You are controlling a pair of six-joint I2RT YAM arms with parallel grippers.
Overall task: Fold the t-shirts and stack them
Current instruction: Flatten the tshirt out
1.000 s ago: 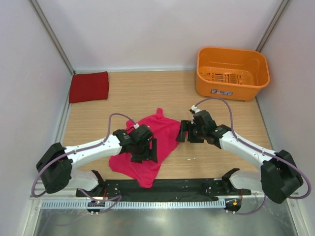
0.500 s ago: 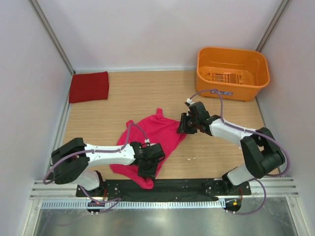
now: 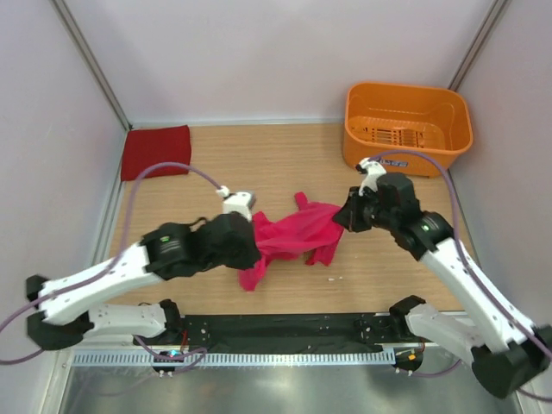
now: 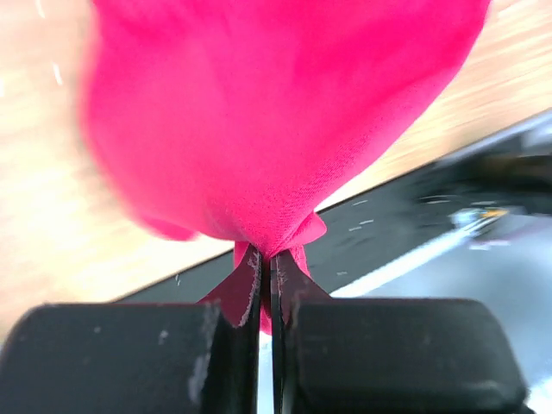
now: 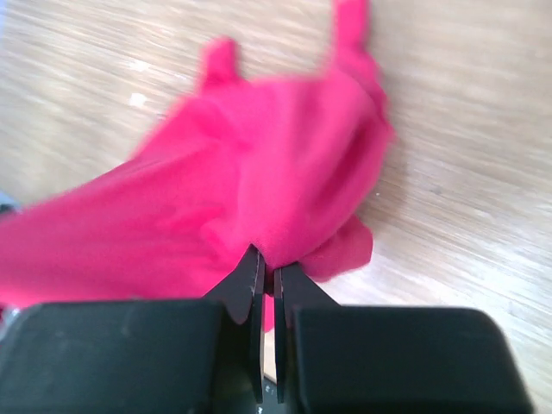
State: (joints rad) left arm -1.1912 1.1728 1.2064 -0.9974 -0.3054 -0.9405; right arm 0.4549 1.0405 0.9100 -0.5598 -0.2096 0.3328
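Since 1 s ago L gripper [image 3: 251, 245] and R gripper [image 3: 344, 216] both go from wide to clamped, and the pink tee [image 3: 289, 235] goes from lying spread flat on the table [image 3: 259, 164] to a bunched band strung btw them. Its near lobe no longer lies by the black rail [image 3: 285, 328] at the front edge.

L gripper: fingers [image 4: 243, 297] pinched tight on a gathered fold of the pink tee. Wrist cam shows cloth squeezed in the slit btw the two black fingers, a small tab poking out by the pinch, the rest ballooning away from me. Blurred wood + black rail behind.

R gripper: likewise clenched on the tee, at the cloth's end nearest the orange basket [image 3: 431, 145]. Wrist cam: fold caught btw the fingertips [image 5: 248, 274], fabric fanning out beyond, two little tips at its far edge, wood under it.

Positions ref. orange basket:
- pink tee: well clear of basket, to its left & nearer the arm bases. R-held end is the part closest to basket, L-held end the farthest. One tail droops from the L end, another lobe hangs under the R end; can't tell if either touches the wood.
- red tee [image 3: 156, 152]: folded flat rectangle, far left of basket, roughly level w/ it along the back edge. Well apart from pink tee and both grippers.
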